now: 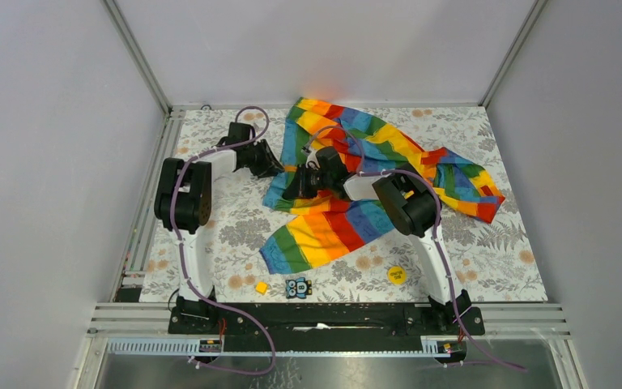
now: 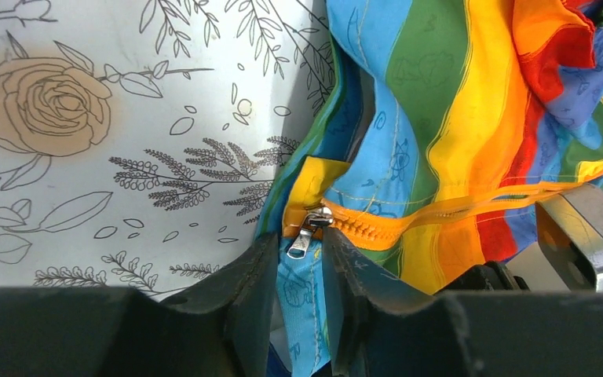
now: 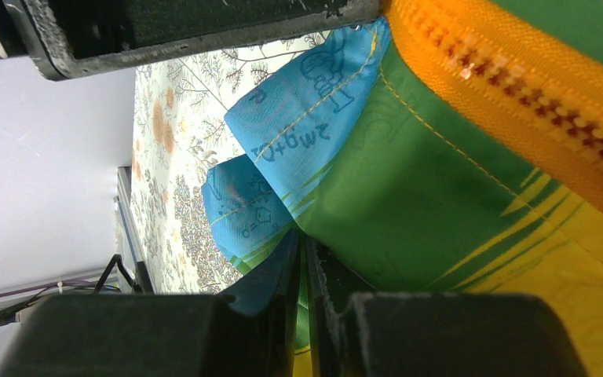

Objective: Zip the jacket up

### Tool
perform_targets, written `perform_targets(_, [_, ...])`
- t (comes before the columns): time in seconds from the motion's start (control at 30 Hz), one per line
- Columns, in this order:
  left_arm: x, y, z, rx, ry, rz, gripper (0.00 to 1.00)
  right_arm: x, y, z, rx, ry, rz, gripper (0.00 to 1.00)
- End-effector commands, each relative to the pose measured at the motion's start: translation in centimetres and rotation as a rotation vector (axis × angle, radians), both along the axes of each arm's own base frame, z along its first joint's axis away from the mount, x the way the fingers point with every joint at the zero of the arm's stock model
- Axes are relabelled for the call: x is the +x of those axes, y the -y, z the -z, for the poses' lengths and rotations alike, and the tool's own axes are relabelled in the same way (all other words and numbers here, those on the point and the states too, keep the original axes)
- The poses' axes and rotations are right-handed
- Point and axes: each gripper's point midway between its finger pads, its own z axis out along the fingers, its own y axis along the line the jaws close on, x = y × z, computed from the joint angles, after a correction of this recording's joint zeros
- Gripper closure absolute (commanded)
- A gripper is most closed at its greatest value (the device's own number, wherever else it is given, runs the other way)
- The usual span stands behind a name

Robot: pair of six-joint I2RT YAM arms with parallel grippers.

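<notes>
Two hands at the jacket point(image 1: 336, 227), crumpled across the far surface point(image 1: 486, 243). Left hand point(image 2: 300, 243) parted astride the zipper pull point(image 2: 299, 245), not pinching; orange teeth point(image 2: 361, 228) beside it meshed. Right hand point(image 3: 305, 247) clamped on a blue-green fold point(image 3: 251, 208). Looks zipped, or nearly.

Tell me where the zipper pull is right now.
In the left wrist view, the silver zipper pull hangs at the left end of the orange zipper, just between the fingers of the left claw, at the edge of the jacket.
</notes>
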Motion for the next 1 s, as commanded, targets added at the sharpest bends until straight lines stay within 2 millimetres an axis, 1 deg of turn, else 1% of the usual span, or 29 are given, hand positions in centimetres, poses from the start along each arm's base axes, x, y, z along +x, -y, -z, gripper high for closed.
perform_targets(0.0, [-0.9,-1.7,2.7,0.143,-0.049,-0.019,0.69,-0.8,0.0,1.9,-0.036,-0.032,-0.015,0.87])
perform_targets(0.03, [-0.9,-1.7,2.8,0.146,-0.053,-0.018,0.72,-0.8,0.0,1.8,-0.037,-0.029,-0.014,0.87])
perform_targets(0.1, [-0.9,-1.8,3.0,0.159,-0.063,-0.019,0.82,-0.7,0.1,1.8,-0.045,-0.023,-0.010,0.87])
perform_targets(0.17, [-0.9,-2.0,2.8,0.165,-0.058,-0.020,0.91,-0.6,0.2,1.7,-0.052,-0.019,-0.012,0.86])
perform_targets(0.2, [-0.7,-2.0,2.6,0.166,-0.046,-0.019,0.94,-0.6,0.2,1.6,-0.060,-0.015,-0.015,0.86])
perform_targets(0.27, [-0.5,-2.0,1.9,0.162,-0.014,-0.014,0.97,-0.4,0.2,1.2,-0.076,-0.005,-0.021,0.84])
perform_targets(0.33, [-0.4,-1.8,1.6,0.152,0.014,-0.008,0.99,-0.2,0.3,0.4,-0.092,0.019,-0.030,0.81])
perform_targets(0.4, [-0.7,-1.7,1.8,0.148,0.018,-0.002,1.00,0.4,0.5,-0.5,-0.119,0.062,-0.033,0.79])
perform_targets(0.53, [-1.1,-1.3,1.7,0.119,0.036,0.012,1.00,1.7,0.5,-3.8,-0.153,0.150,-0.047,0.70])
perform_targets(0.63, [-1.2,-1.3,0.7,0.112,0.073,0.021,1.00,3.2,0.8,-6.3,-0.154,0.213,-0.032,0.64])
perform_targets(0.67, [-1.1,-1.2,-0.2,0.109,0.105,0.024,1.00,3.7,0.9,-7.0,-0.147,0.224,-0.024,0.63])
perform_targets(0.73, [-1.3,-1.3,-1.0,0.109,0.140,0.031,1.00,4.5,1.1,-8.0,-0.133,0.238,-0.014,0.61])
perform_targets(0.87, [-2.4,-1.0,-2.4,0.092,0.199,0.071,1.00,5.2,2.0,-9.1,-0.099,0.223,-0.004,0.49])
perform_targets(0.9, [-2.8,-0.9,-2.7,0.086,0.210,0.085,1.00,5.3,2.2,-9.4,-0.095,0.233,-0.011,0.45])
perform_targets(0.93, [-2.7,-0.7,-3.3,0.079,0.242,0.096,1.00,5.2,2.4,-9.7,-0.085,0.260,-0.034,0.38])
perform_targets(0.97, [-2.8,-0.7,-3.7,0.075,0.265,0.105,1.00,5.3,2.7,-9.9,-0.075,0.282,-0.054,0.35])
